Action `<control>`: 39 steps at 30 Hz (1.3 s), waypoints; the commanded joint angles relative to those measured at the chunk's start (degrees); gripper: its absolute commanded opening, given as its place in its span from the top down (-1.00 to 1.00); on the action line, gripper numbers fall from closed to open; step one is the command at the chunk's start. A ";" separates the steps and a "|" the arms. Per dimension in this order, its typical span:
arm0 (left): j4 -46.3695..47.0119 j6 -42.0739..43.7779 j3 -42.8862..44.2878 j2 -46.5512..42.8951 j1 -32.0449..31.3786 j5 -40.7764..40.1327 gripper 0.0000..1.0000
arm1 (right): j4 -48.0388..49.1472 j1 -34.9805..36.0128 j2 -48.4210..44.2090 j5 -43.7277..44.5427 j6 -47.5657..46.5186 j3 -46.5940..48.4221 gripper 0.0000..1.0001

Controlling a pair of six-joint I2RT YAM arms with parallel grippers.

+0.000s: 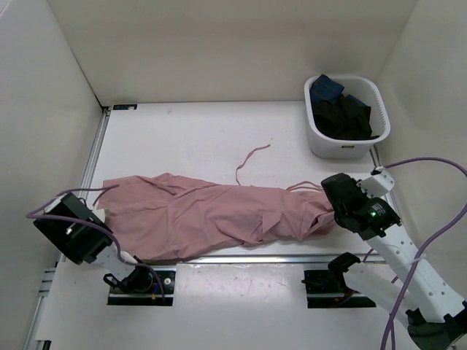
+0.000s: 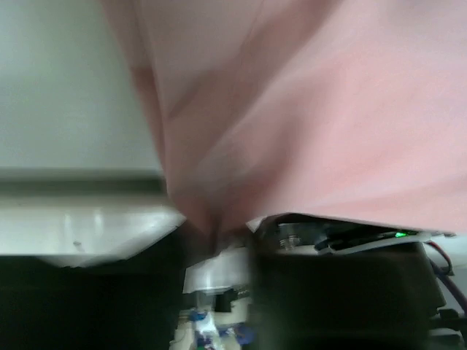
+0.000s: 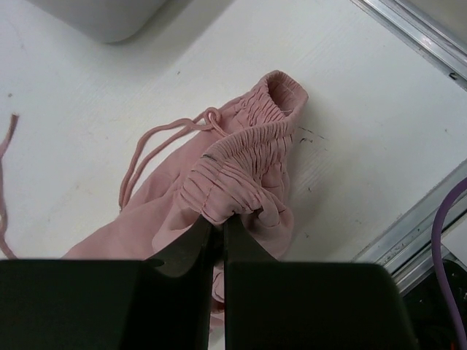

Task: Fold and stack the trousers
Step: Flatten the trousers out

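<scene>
Roughly across the middle of the top view, stretched left to right on the white table [image 1: 197, 131]: the trousers [image 1: 211, 215], dusty pink and creased, legs toward the lower left, gathered waist toward the right. Loose drawstring [image 1: 248, 157] running up onto bare table above the cloth, curled at its end.

At the right end, right gripper [image 3: 217, 237] closed tight, jaws all but touching, pinching a fold of the elastic waistband [image 3: 252, 142] at the very tips. Rest of the waistband standing in a ruffled loop toward the upper middle of the right wrist view, with a loop of the drawstring lying to its left.

At the lower left of the top view, left gripper [image 1: 97, 211] tucked against the leg end. Left wrist view blurred: pink cloth filling the upper right, narrowing down into the gap between the two dark fingers [image 2: 87, 299]. Clamped or merely draped, cannot tell.

Upper right of the top view: white basket [image 1: 337, 146] holding dark clothes [image 1: 349, 117], near the waist end.
</scene>
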 commanded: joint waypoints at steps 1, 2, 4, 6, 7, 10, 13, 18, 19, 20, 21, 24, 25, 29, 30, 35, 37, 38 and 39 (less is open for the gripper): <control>3.45 -0.41 5.95 4.18 -0.01 13.00 0.71 | 5.78 0.03 0.35 -0.38 -1.54 -3.00 1.00; 2.84 -0.41 7.55 5.07 -0.01 13.80 0.72 | 7.55 0.03 1.05 -0.38 -2.68 -3.62 1.00; 2.31 -2.07 13.58 6.39 -0.01 16.51 0.72 | 11.68 0.03 4.98 -0.38 -7.67 -2.93 1.00; 0.29 -3.31 19.13 7.27 -1.50 17.05 0.72 | 17.92 -1.11 12.08 0.40 -14.33 0.05 1.00; -0.59 -4.45 22.47 8.14 -3.51 17.06 0.72 | 20.11 -1.98 15.00 0.41 -17.43 5.72 1.00; -6.73 -7.43 41.52 12.01 -7.03 17.66 0.72 | 27.51 -8.82 26.78 -7.64 -27.61 23.44 1.00; -15.14 -9.72 67.70 19.56 -8.19 18.19 0.72 | 29.28 -18.49 36.55 -19.85 -29.68 38.25 1.00; -15.18 -10.52 76.41 18.71 -10.30 12.66 0.72 | 27.88 -27.03 38.52 -35.70 -29.33 51.48 1.00; -15.18 -9.56 74.21 17.74 -10.30 12.66 0.72 | 27.87 -27.82 36.85 -38.23 -28.72 47.83 1.00; -14.58 -8.69 71.49 16.77 -10.30 12.66 0.72 | 27.87 -29.40 34.92 -39.39 -26.97 44.83 1.00; -13.52 -8.68 65.89 14.42 -10.30 11.70 0.72 | 27.87 -30.37 30.37 -40.36 -26.08 41.24 1.00; -10.19 -6.49 55.16 10.71 -9.77 8.81 0.72 | 26.30 -34.50 20.53 -40.98 -23.36 26.39 1.00; -8.96 -6.48 52.94 8.96 -9.77 7.84 0.72 | 25.51 -35.47 18.13 -41.59 -23.35 22.61 1.00; -5.71 -3.50 42.04 5.61 -6.44 5.38 0.72 | 20.24 -38.20 7.86 -43.45 -21.07 6.25 1.00; -4.30 -2.01 38.97 4.91 -5.73 2.76 0.72 | 18.75 -38.98 6.17 -42.75 -20.02 3.09 1.00; 3.35 3.88 15.27 -0.27 -2.47 -1.05 0.51 | 16.27 -41.54 -4.72 -43.53 -15.88 -21.04 0.82; 6.59 6.16 10.05 -0.90 -1.86 -1.05 -0.29 | 17.14 -42.06 -5.35 -43.53 -15.88 -26.54 0.38; 6.61 6.18 6.98 -1.60 -1.86 -1.05 -0.44 | 16.45 -42.07 -5.36 -42.84 -16.40 -28.13 0.02; 7.31 6.18 6.34 -2.82 -0.47 -1.05 -0.49 | 14.36 -42.07 -4.83 -41.44 -17.27 -28.06 -0.57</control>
